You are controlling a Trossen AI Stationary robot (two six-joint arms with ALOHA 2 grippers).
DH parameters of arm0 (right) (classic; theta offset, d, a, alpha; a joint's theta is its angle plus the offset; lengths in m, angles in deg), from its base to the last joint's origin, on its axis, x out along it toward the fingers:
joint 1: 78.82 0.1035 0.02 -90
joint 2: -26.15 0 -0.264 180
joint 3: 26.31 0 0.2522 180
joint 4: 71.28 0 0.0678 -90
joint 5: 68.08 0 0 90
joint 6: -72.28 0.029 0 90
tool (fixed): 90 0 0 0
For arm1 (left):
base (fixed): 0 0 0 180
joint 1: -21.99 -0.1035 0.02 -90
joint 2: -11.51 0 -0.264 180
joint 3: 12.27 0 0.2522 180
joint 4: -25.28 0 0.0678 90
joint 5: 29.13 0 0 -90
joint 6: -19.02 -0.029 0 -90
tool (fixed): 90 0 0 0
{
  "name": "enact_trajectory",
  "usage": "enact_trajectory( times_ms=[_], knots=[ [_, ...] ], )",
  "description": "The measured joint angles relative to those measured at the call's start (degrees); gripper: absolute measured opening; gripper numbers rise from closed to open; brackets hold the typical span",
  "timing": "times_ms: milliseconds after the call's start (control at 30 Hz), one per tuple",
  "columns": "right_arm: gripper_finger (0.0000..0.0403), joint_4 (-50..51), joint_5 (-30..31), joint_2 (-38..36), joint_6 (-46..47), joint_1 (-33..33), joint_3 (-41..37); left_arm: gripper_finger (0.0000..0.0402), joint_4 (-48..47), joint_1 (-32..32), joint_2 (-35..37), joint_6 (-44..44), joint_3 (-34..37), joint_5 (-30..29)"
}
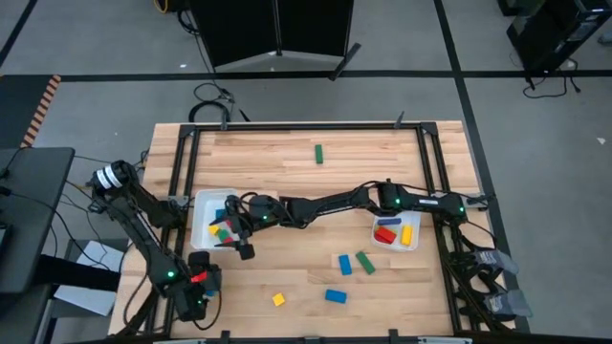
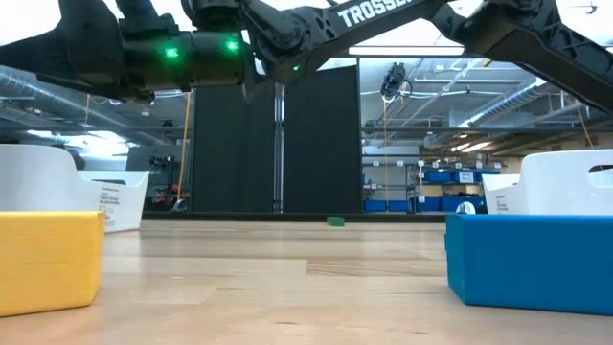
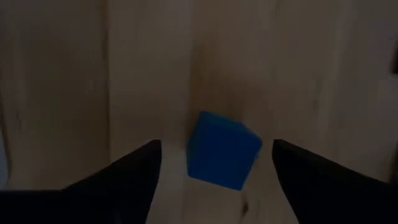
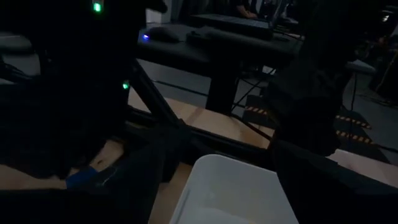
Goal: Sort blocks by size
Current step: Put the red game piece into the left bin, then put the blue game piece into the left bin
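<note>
My left gripper (image 3: 216, 145) is open and points down at the wooden table, just in front of the left white bin (image 1: 203, 212). A small blue cube (image 3: 222, 150) lies on the table between its fingers, clear of both. In the high view this gripper (image 1: 241, 247) covers the cube. The cube also shows in the right wrist view (image 4: 81, 178). My right arm reaches across the table, and its gripper (image 1: 228, 212) hangs open and empty over the left bin (image 4: 230, 186), which holds several small cubes (image 1: 222, 229).
The right white bin (image 1: 419, 239) holds red, blue and yellow bars. Loose on the table are a green bar (image 1: 318, 153) at the far side, a blue bar (image 1: 344, 264), a green bar (image 1: 365, 262), a blue block (image 1: 335, 296) and a yellow cube (image 1: 278, 299).
</note>
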Motion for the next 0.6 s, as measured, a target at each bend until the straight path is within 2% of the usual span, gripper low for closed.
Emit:
enact_trajectory(
  times_ms=[100,167,233,333,367,467,600],
  knots=[
    [0.0303,1.8,-0.1,-1.3,-0.5,0.3,-0.1,0.0315,0.0,-0.1,-2.7,0.5,0.0,0.9],
    [0.03,5.0,-1.0,-3.1,-1.7,0.3,-0.1,0.0297,-0.5,-0.5,-4.3,1.9,-0.1,2.1],
    [0.0296,10.3,-2.0,-6.0,-3.2,0.3,-0.1,0.0258,-1.3,-1.0,-5.6,3.9,-0.3,3.2],
    [0.029,21.5,-2.8,-11.1,-5.8,0.3,-0.1,0.0163,-1.0,-1.1,-6.2,5.0,-0.3,2.6],
    [0.0288,25.1,-2.8,-12.8,-6.9,0.3,-0.7,0.013,-1.1,-1.1,-6.1,5.0,-0.7,1.5],
    [0.0277,30.3,-2.4,-17.4,-8.2,0.4,-5.8,0.0135,-3.0,-0.9,-5.5,4.8,-2.4,-2.8],
    [0.0255,29.1,2.1,-25.3,-8.0,0.5,-19.8,0.0135,-10.4,-1.2,-1.7,7.4,-6.8,-16.6]
  ],
)
